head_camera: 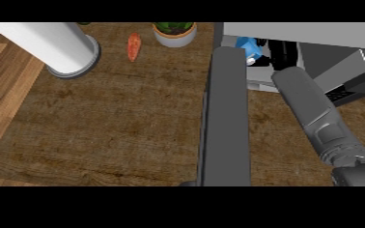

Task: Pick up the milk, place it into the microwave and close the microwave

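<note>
Finding the blue-and-white milk just inside the open microwave at the upper right, close beside the black right hand. Unable to tell whether clenched round the milk or released. Seeing no left hand, only the left forearm running up over the counter. Judging the milk a light, stiff carton, slick-sided, easily dented or tipped; best taken across the flat sides at mid-height, kept upright.

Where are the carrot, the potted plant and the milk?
carrot (133, 47), head view, its orange middle
potted plant (175, 38), head view, the pot's pale wall
milk (246, 43), head view, its blue side
</note>
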Action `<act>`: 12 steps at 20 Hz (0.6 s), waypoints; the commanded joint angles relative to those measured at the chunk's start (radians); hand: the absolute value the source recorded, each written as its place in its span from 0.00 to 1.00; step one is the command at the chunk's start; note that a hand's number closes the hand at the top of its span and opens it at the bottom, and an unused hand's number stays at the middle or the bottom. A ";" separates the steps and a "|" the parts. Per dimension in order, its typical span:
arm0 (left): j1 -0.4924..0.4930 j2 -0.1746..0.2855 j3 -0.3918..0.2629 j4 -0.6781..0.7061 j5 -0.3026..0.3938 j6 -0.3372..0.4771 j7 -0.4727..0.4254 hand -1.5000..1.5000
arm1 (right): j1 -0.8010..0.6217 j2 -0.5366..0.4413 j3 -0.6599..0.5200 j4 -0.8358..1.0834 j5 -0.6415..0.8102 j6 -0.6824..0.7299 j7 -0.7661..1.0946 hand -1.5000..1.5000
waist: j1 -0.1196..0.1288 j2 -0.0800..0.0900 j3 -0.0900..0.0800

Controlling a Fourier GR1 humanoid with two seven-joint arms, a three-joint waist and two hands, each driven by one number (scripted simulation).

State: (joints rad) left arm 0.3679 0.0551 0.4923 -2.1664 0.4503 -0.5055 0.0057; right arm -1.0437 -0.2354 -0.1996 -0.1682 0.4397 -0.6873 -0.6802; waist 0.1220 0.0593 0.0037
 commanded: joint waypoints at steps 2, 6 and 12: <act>-0.033 -0.005 -0.010 0.010 -0.021 0.014 -0.005 0.00 | 0.010 -0.053 0.011 0.062 0.033 -0.086 0.045 1.00 | 0.008 0.009 0.000; -0.040 0.013 -0.008 0.022 -0.048 0.011 0.000 0.00 | 0.023 -0.102 0.022 0.149 0.064 -0.274 0.235 0.00 | 0.018 0.020 -0.003; -0.038 0.014 -0.015 0.047 -0.090 -0.014 -0.031 0.00 | -0.006 -0.046 0.034 0.071 0.066 -0.127 0.085 0.00 | 0.031 0.010 0.004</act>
State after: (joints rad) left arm 0.3266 0.0686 0.4868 -2.1249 0.3853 -0.5069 -0.0152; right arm -1.0382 -0.2919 -0.1693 -0.0839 0.5015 -0.8393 -0.5609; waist 0.1452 0.0713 0.0056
